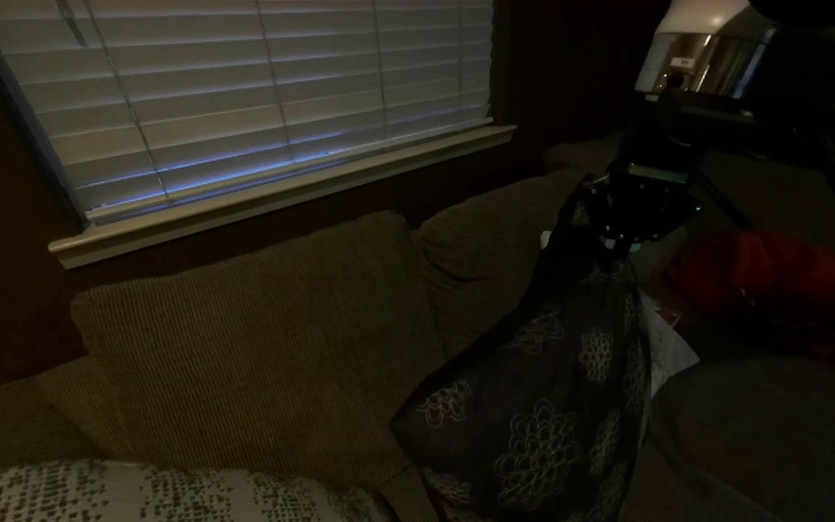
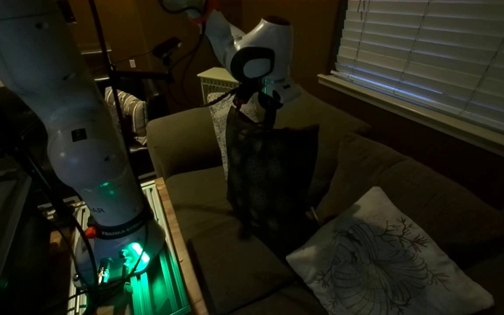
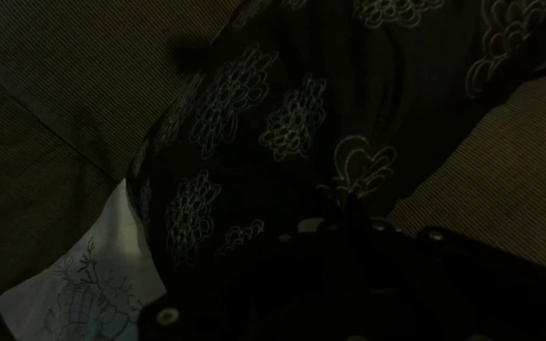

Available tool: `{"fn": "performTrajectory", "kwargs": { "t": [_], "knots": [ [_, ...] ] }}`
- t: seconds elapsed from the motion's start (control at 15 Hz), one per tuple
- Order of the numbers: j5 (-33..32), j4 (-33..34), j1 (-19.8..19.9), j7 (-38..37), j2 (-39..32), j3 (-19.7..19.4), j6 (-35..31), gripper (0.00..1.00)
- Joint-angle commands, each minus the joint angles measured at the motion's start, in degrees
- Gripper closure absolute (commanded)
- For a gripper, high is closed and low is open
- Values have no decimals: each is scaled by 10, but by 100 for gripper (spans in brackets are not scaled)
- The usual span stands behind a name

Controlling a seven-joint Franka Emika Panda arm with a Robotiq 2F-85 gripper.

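A black pillow with pale outlined flowers [image 1: 541,442] hangs tilted, narrowing to a pinch at its top. At that pinch my gripper [image 1: 615,250] is shut on the pillow's fabric. In an exterior view the same dark pillow [image 2: 269,175] stands over the sofa seat, with the gripper [image 2: 269,122] at its upper edge. Folds run toward the fingertips in the wrist view, where the pillow [image 3: 235,109] fills the middle and the gripper [image 3: 349,208] enters from below. Darkness hides most of the fingers. Whether the pillow's bottom touches the seat, I cannot tell.
A brown ribbed sofa [image 1: 258,362] runs under a window with blinds [image 1: 258,94]. On it lies a white pillow with a shell and coral print [image 2: 374,262]. Red fabric [image 1: 773,279] lies beyond the gripper. The arm's base [image 2: 116,245] stands beside the sofa.
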State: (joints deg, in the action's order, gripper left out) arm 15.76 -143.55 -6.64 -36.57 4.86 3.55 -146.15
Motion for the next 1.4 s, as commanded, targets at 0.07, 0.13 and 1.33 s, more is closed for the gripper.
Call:
{"fn": "performTrajectory", "kwargs": {
  "t": [0.07,0.13,1.33],
  "knots": [
    [27,-56,2,-6,96,22,-39,99],
    [20,-60,4,-14,102,26,-38,99],
    [-119,-105,137,255,139,-82,-46,99]
  ]
}}
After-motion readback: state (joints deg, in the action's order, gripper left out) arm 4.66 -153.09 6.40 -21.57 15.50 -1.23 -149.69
